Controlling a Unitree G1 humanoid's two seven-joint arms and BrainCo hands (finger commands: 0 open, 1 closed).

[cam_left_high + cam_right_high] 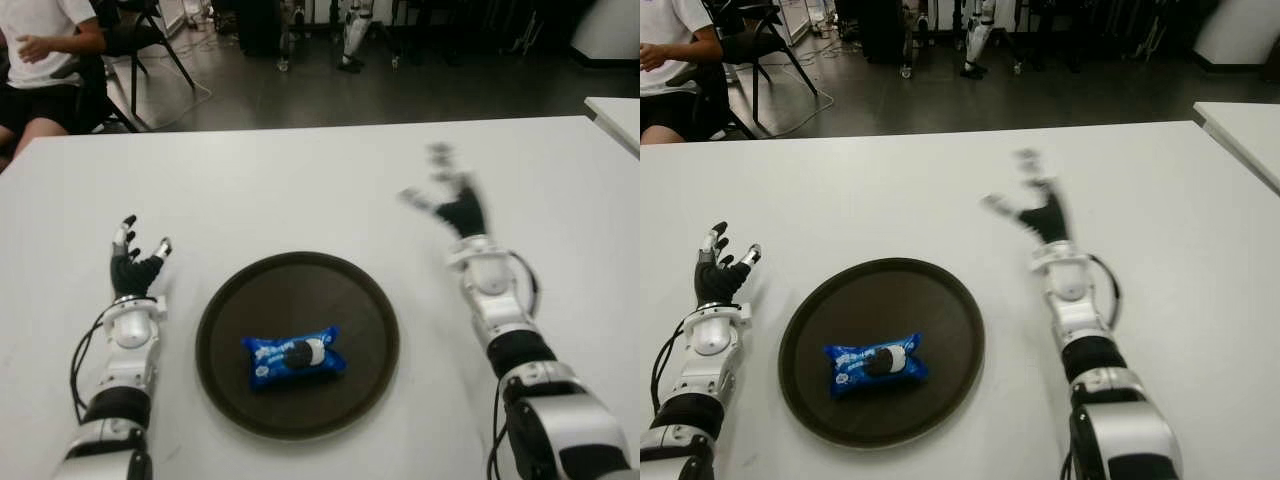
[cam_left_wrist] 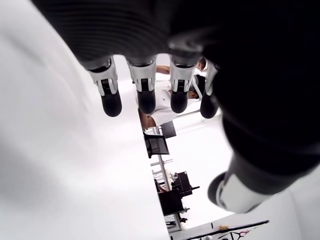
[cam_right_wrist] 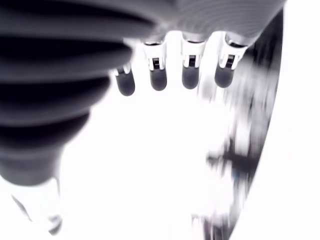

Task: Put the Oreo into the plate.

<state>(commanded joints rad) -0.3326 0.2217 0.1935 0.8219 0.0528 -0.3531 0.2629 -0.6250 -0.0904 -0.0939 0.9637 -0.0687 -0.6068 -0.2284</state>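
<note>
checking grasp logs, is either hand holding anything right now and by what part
Nothing is held. The left hand and right hand are both open, and the Oreo lies in the plate.

Oreo (image 1: 293,357) in plate (image 1: 232,304), hands flanking it on table (image 1: 300,190)

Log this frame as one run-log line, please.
Oreo pack: lying in the brown plate | right hand: open, empty, over table right of plate | left hand: open, idle, left of plate

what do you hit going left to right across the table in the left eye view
left hand → plate → Oreo lying in the plate → right hand, open and empty
</note>
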